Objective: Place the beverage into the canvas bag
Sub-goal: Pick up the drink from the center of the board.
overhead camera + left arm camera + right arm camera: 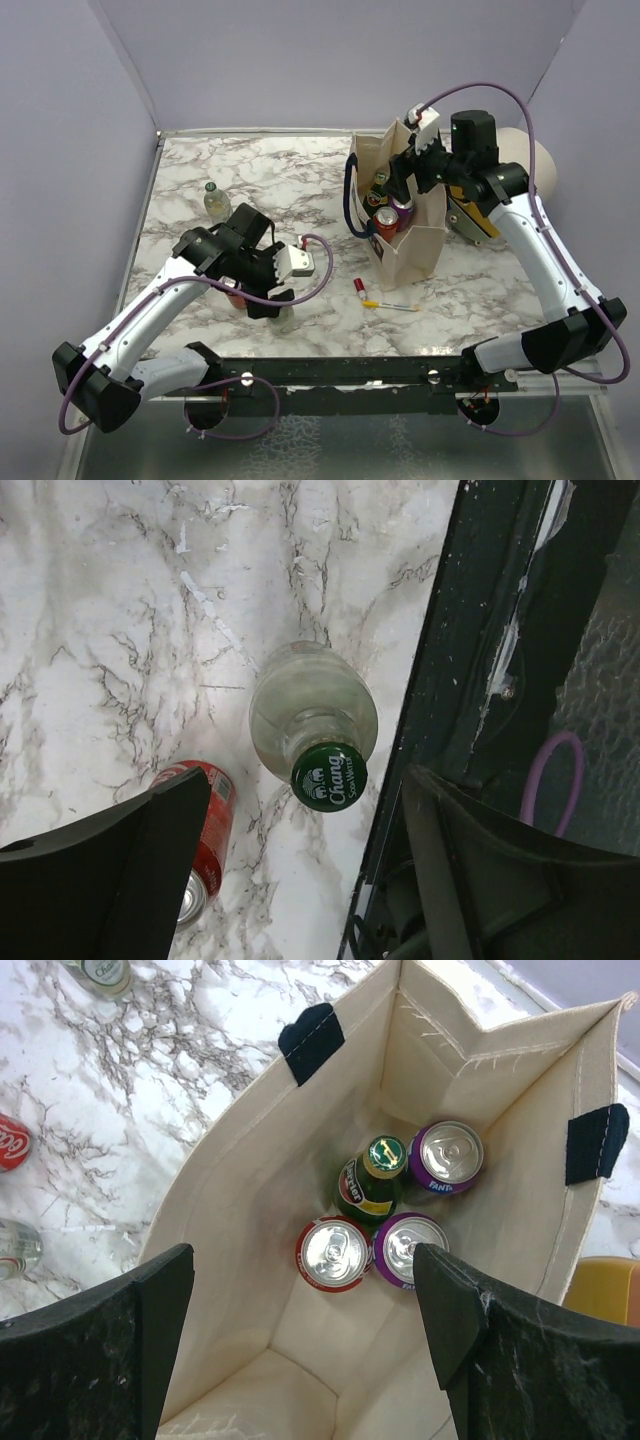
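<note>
Nearest you, your left gripper hangs with its jaws spread wide above a clear bottle with a green cap. The bottle stands upright on the marble surface, close to the near edge. A red can stands upright just beside the bottle. Farther back and to the right, the bag stands upright and open. Your right gripper hovers over its mouth, jaws spread, holding nothing. Inside the bag stand a red-rimmed can, two purple cans and a green bottle. At the far left, well apart from the bag, stands a second clear bottle.
</note>
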You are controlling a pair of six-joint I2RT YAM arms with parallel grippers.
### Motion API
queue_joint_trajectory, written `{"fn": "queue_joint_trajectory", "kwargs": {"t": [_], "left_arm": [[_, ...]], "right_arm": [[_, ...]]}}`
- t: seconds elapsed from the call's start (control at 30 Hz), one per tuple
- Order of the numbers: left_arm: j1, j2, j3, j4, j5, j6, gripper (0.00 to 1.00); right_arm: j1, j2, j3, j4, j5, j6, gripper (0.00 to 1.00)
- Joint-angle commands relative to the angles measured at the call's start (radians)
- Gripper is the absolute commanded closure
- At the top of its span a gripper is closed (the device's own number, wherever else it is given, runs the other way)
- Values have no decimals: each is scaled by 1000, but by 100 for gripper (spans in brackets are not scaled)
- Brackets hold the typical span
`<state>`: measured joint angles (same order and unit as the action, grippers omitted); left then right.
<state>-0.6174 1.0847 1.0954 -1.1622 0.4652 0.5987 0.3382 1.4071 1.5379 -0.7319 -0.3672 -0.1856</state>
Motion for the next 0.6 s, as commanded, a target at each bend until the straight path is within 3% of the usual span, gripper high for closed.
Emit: {"fn": "queue_joint_trajectory", "kwargs": {"t": [0.0, 0.4, 0.57], "left_arm": [[-6, 2, -25, 5, 46, 42, 23], [-28, 7, -76, 88, 57, 47, 40], [-34, 18, -71, 95, 53, 60, 51]], "right_arm": [[-7, -50, -16, 11, 17, -20, 10], [-7, -68, -45, 19, 21, -32, 10], [-7, -75, -55, 19, 26, -39, 10]]}}
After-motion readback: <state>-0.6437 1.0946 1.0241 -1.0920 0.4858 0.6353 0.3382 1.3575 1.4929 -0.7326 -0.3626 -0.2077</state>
